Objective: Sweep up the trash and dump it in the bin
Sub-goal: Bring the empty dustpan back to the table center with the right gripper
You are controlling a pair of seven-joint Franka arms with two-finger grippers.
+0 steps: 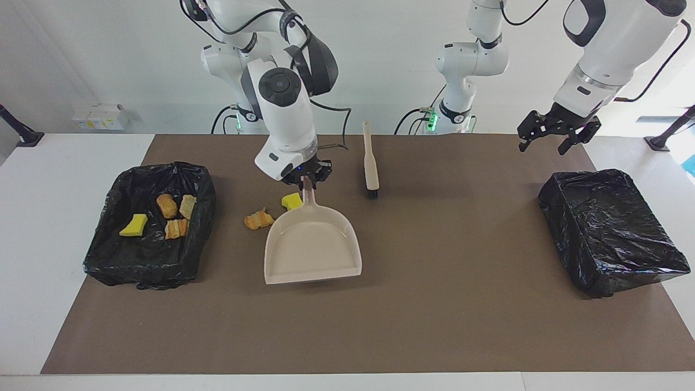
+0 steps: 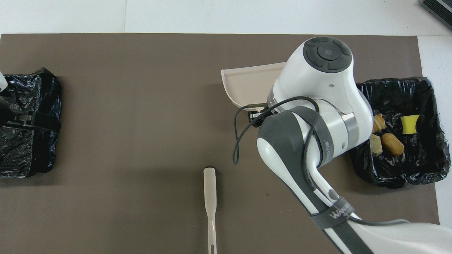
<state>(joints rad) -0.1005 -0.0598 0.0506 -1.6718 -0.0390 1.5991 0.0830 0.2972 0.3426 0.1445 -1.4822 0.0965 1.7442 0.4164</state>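
My right gripper (image 1: 307,181) is shut on the handle of the beige dustpan (image 1: 312,247), which it holds low over the middle of the mat with its mouth pointing away from the robots. In the overhead view my right arm covers part of the dustpan (image 2: 247,86). Loose trash lies beside the handle: an orange bread lump (image 1: 259,220) and a yellow sponge chunk (image 1: 291,201). The black-lined bin (image 1: 141,271) at the right arm's end holds a yellow sponge (image 1: 133,225) and three bread lumps (image 1: 166,205). My left gripper (image 1: 559,133) waits open in the air.
The beige brush (image 1: 371,163) lies on the mat near the robots, bristles pointing away from them. A second black-lined bin (image 1: 613,231) stands at the left arm's end, below my left gripper (image 2: 46,121). The brown mat (image 1: 434,315) covers the table.
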